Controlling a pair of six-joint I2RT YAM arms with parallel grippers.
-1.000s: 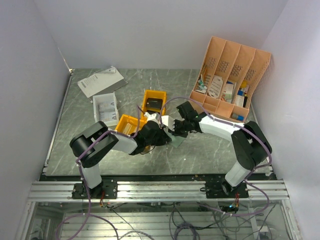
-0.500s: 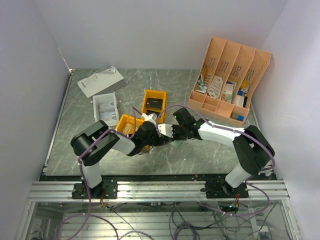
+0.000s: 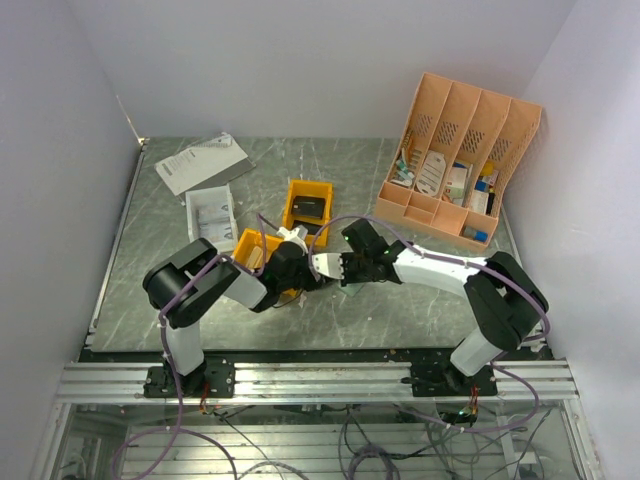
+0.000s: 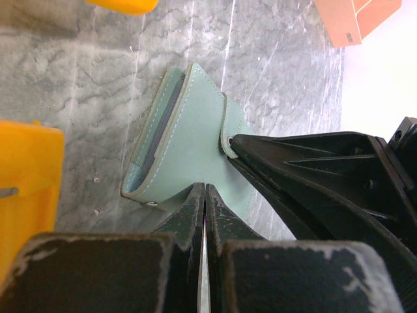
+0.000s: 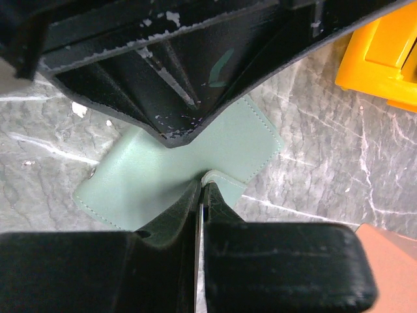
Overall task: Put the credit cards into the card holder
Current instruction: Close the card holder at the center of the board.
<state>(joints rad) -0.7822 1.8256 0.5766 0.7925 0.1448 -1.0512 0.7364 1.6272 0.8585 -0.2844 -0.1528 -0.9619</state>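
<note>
Left end effector (image 4: 205,195) is shut over the body and right end effector (image 5: 201,189) is pinched shut on a flap of the card holder (image 4: 189,130), held mid-tabletop (image 4: 98,98) beside a yellow bin (image 4: 29,169), evidently to spread it open for cards.

Peach desk organiser (image 3: 520,125) stands at far-right of grey marble table (image 3: 400,310), w/ cards & papers (image 3: 435,172) in its slots. Left of organiser: yellow bin (image 3: 310,185) w/ black block (image 3: 310,208) inside. Further left & nearer: 2nd yellow bin (image 3: 246,243), partly hidden. White tray (image 3: 190,215) further left again. Paper sheets (image 3: 200,163) furthest left of organiser, by back edge.
</note>
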